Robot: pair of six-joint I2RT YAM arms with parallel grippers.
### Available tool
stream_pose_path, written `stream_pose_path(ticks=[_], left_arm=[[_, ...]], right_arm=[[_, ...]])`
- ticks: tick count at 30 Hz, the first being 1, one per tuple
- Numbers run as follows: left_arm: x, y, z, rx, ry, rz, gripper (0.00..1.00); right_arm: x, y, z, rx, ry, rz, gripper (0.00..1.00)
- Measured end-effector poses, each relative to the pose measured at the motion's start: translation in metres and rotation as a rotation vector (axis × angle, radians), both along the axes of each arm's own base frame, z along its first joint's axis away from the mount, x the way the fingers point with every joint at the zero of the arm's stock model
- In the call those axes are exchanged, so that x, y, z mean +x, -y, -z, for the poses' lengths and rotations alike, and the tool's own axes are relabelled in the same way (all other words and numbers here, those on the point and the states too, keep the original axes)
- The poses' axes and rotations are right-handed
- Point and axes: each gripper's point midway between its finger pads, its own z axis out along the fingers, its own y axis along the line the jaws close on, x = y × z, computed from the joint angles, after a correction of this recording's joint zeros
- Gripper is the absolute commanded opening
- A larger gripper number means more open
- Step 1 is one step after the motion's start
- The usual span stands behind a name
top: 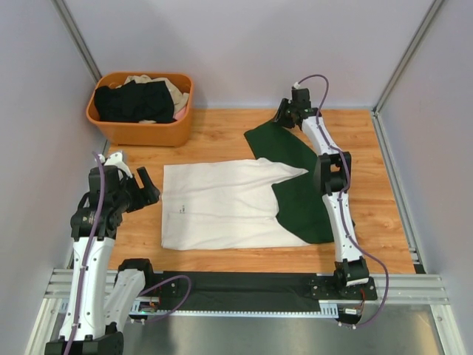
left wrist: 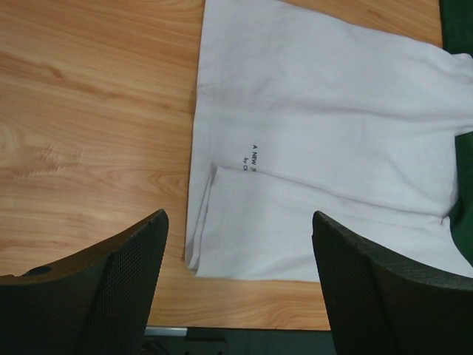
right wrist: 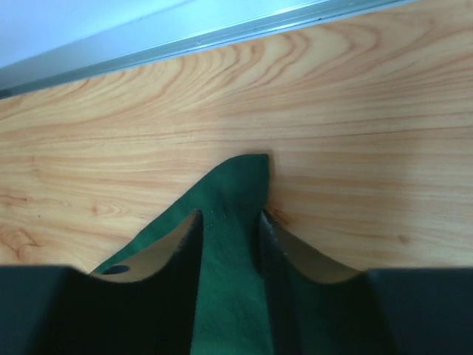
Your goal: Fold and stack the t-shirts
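Note:
A white t-shirt [top: 222, 203] with dark green sleeves lies flat in the middle of the wooden table, partly folded. One green sleeve [top: 284, 144] stretches to the far right. My right gripper [top: 284, 115] is at that sleeve's far tip; in the right wrist view the gripper [right wrist: 229, 216] is closing on the green cloth [right wrist: 238, 177], which peaks up between the fingers. My left gripper [top: 148, 188] is open and empty, just left of the shirt. In the left wrist view the gripper [left wrist: 239, 216] hovers over the shirt's folded left edge [left wrist: 332, 111], where small black print [left wrist: 251, 157] shows.
An orange basket [top: 140, 132] stands at the back left, holding black shirts [top: 133, 100] and a beige one [top: 174, 87]. Grey walls close in the table on three sides. A black strip and metal rail run along the near edge [top: 244, 292].

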Motion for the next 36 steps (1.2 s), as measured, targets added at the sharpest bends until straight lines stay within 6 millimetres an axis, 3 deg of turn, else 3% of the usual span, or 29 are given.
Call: stream_pose_path(ticks=[1, 3, 9, 12, 16, 19, 23, 27, 29, 31, 36], left_arm=[[0.0, 0.0, 0.0, 0.001, 0.0, 0.0, 0.85], [0.0, 0.0, 0.0, 0.0, -0.002, 0.0, 0.85], [0.009, -0.001, 0.013, -0.001, -0.064, -0.002, 0.73], [0.024, -0.002, 0.029, -0.005, -0.129, -0.013, 0.73], [0.059, -0.003, 0.057, -0.036, -0.231, -0.051, 0.72], [0.095, -0.004, 0.069, -0.057, -0.285, -0.082, 0.72], [0.165, -0.009, 0.085, -0.064, -0.287, -0.114, 0.72], [0.212, -0.01, 0.126, -0.071, -0.329, -0.123, 0.7], [0.228, -0.013, 0.141, -0.059, -0.331, -0.127, 0.7], [0.242, -0.013, 0.134, -0.06, -0.298, -0.13, 0.69], [0.26, -0.011, 0.141, -0.056, -0.283, -0.119, 0.61]], right_arm=[[-0.001, -0.001, 0.001, 0.001, -0.005, -0.002, 0.17], [-0.004, -0.002, 0.005, -0.005, -0.015, -0.008, 0.01], [-0.006, 0.002, 0.007, -0.003, -0.019, -0.016, 0.0], [-0.019, 0.006, 0.006, -0.014, -0.048, -0.028, 0.0], [-0.041, 0.01, -0.014, -0.014, -0.079, -0.04, 0.0], [-0.046, 0.009, -0.054, 0.013, -0.035, -0.058, 0.0], [-0.059, 0.003, -0.125, 0.055, 0.06, -0.097, 0.0], [-0.075, -0.001, -0.163, 0.078, 0.108, -0.126, 0.0], [-0.08, -0.002, -0.17, 0.084, 0.118, -0.139, 0.0], [-0.083, -0.003, -0.169, 0.088, 0.111, -0.146, 0.0], [-0.091, -0.003, -0.148, 0.083, 0.06, -0.155, 0.0]])
